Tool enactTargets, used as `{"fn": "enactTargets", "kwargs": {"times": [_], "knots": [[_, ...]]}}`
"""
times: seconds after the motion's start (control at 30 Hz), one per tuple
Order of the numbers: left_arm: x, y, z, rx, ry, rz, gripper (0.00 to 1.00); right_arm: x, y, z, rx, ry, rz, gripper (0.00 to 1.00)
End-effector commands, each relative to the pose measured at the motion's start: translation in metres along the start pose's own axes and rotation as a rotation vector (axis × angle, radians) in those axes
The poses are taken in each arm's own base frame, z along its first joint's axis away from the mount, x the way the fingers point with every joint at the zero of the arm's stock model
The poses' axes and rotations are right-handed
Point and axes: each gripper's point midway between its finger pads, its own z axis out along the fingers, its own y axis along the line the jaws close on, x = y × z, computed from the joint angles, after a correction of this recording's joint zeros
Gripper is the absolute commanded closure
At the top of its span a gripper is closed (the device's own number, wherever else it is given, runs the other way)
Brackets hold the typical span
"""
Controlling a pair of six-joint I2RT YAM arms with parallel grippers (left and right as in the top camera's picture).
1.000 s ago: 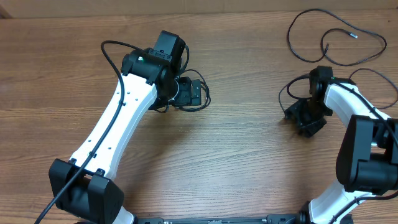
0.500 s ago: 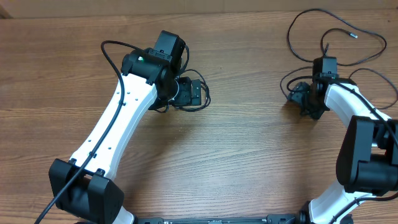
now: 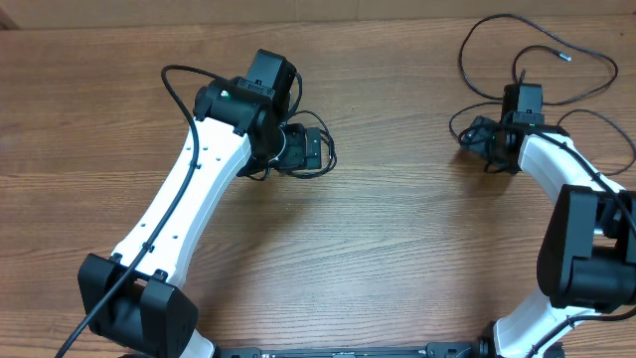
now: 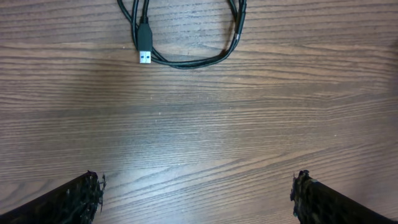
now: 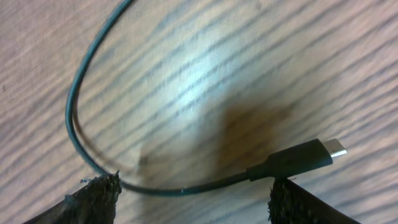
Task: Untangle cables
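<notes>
Since earlier, the right gripper [image 3: 484,142] had slid farther across the brown wooden tabletop [image 3: 397,249], jaws parting astride a thin black cable [image 5: 81,134], its plug [image 5: 297,159] pointing right; the left gripper [image 4: 196,196] stood wide open.

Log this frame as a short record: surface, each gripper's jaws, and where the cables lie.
surface: wooden table
left gripper: jaws wide open, empty, over bare wood
coiled cable: flat on the table ahead of the left gripper, USB plug showing, not touched
right gripper: jaws open, low over the table
curved cable: runs across the gap between the right jaws, not clamped, plug lying free
looped cable: spread loose at the far right of the table
tangle: whether the right-side cables cross cannot be told
</notes>
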Motion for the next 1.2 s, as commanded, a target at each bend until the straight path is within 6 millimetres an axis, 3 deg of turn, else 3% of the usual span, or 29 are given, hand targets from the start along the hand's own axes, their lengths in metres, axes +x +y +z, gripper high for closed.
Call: {"fn": "enactTargets", "kwargs": {"times": [0.0, 0.43, 1.17], "knots": [[0.003, -0.001, 0.002, 0.004, 0.018, 0.005, 0.0, -0.013, -0.01, -0.004, 0.059, -0.063, -0.013, 0.19], [0.004, -0.001, 0.002, 0.001, 0.024, 0.004, 0.0, -0.037, -0.008, -0.007, 0.064, -0.169, -0.004, 0.0], [0.004, -0.001, 0.002, 0.001, 0.025, 0.003, 0.0, -0.049, -0.017, -0.01, 0.12, -0.226, 0.008, 0.0]]}}
